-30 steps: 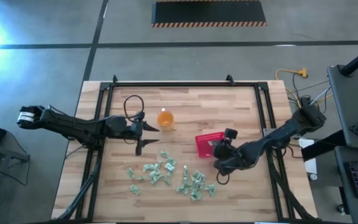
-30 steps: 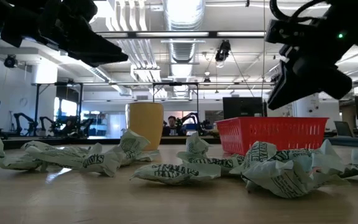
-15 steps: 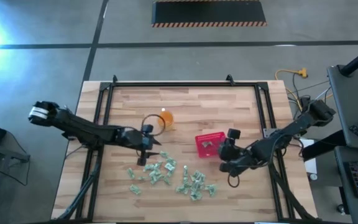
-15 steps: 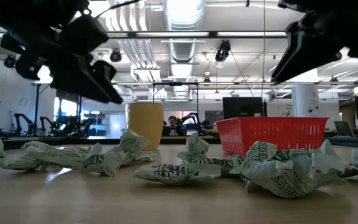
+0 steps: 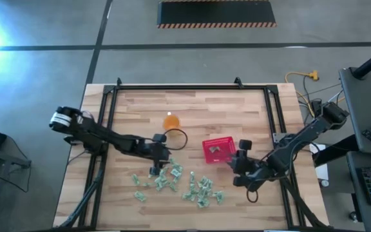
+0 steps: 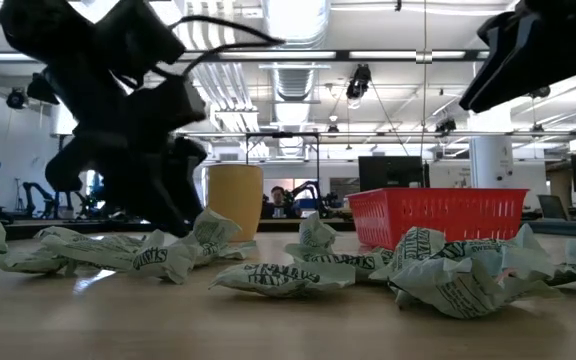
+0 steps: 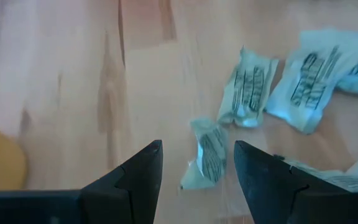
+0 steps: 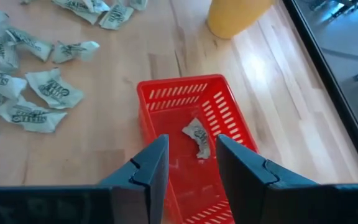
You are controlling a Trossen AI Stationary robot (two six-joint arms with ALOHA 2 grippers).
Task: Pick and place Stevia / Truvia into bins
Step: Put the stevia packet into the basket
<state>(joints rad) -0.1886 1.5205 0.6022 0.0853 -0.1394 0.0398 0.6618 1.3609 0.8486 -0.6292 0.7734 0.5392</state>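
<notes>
Bright, even overhead light fell on the table (image 5: 192,109); glare burned at the overhead view's left edge. At table height ceiling lamps (image 6: 293,18) blazed white, arms showed as dark silhouettes. The left wrist view was blurred, its packets (image 7: 213,155) soft.

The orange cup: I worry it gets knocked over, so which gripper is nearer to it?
The left. The left gripper hangs open just toward the packets from the orange cup; the right gripper is beyond the red basket, farther off.
</notes>
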